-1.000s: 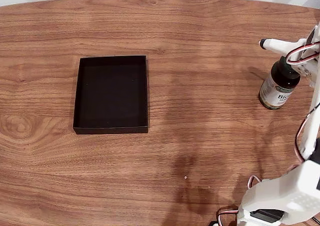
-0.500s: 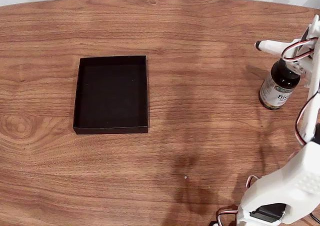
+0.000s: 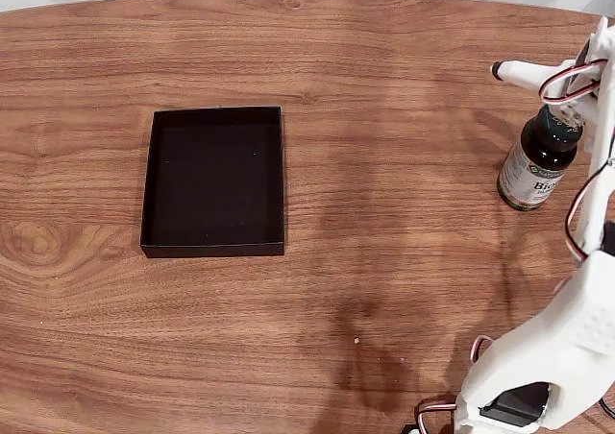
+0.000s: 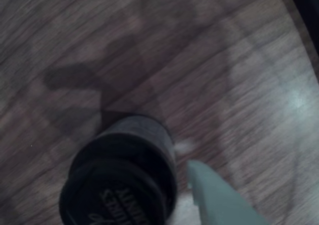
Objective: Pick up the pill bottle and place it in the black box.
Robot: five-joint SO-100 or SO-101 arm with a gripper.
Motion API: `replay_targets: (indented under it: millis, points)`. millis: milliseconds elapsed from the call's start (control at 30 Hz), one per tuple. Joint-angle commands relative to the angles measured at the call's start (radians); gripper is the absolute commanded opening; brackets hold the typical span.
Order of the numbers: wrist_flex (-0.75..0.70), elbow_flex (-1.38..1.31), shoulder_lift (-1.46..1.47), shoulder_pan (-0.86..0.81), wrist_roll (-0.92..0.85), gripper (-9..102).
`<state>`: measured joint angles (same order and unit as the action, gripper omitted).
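Observation:
The pill bottle (image 3: 535, 165) stands upright on the wood table near the right edge of the fixed view, dark with a cream label. My gripper (image 3: 534, 94) hovers over its cap, open, one white finger (image 3: 519, 70) reaching left past the bottle and the other jaw close against the cap. In the wrist view the pill bottle (image 4: 122, 177) appears from above at lower left, with a pale finger (image 4: 214, 195) just to its right. The black box (image 3: 215, 180) lies left of centre with nothing inside, far from the gripper.
The white arm (image 3: 548, 357) and its red-and-white wires (image 3: 586, 213) run along the right edge down to the bottom right corner. Bare wood table (image 3: 384, 213) stretches between the bottle and the box. The table's curved far edge runs along the top.
The gripper has shifted slightly toward the top of the fixed view, its free finger now farther from the bottle. The bottle and the box have not moved.

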<state>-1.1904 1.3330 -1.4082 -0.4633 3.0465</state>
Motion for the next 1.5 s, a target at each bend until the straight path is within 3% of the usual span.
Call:
replay_targets:
  millis: [0, 1067, 1467]
  points:
    - [0.000, -0.086, -0.015, 0.011, -0.006, 58]
    - [-0.002, -0.138, 0.106, -0.018, 0.015, 55]
    - [0.048, -0.025, 0.077, -0.040, 0.044, 51]
